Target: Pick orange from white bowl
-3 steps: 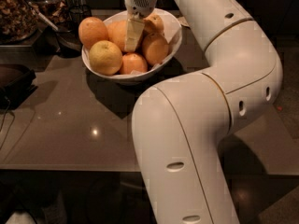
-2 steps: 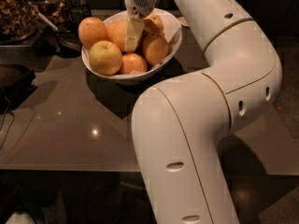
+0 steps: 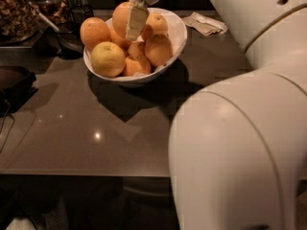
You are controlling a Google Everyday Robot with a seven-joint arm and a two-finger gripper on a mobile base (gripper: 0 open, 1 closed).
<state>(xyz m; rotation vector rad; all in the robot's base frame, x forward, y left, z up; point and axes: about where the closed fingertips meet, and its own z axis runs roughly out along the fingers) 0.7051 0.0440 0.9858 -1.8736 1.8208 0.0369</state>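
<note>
Gripper [image 3: 131,27] hangs over the white bowl [image 3: 176,34] near the table's [image 3: 91,133] far edge. It is clamped on the orange [image 3: 120,15]: one pale finger lies flat across the fruit's right face, and the other is hidden behind it. A second ago it sat lower, down among the pile. It has since risen, and the orange has come up with it, so the fruit's top now stands above the far rim.

At the left of the bowl a round orange fruit [image 3: 94,32] rests against the rim. Just right of it the yellowish fruit [image 3: 108,58] sits at the front, and neither has shifted. The smaller fruits [image 3: 158,49] right of the finger also lie as they did. The big white arm [image 3: 240,143] has swung out to the right and now fills the near right corner.

The grasp seems to have taken. What likely remains is lifting the orange clear of the rim without nudging its neighbours.
</note>
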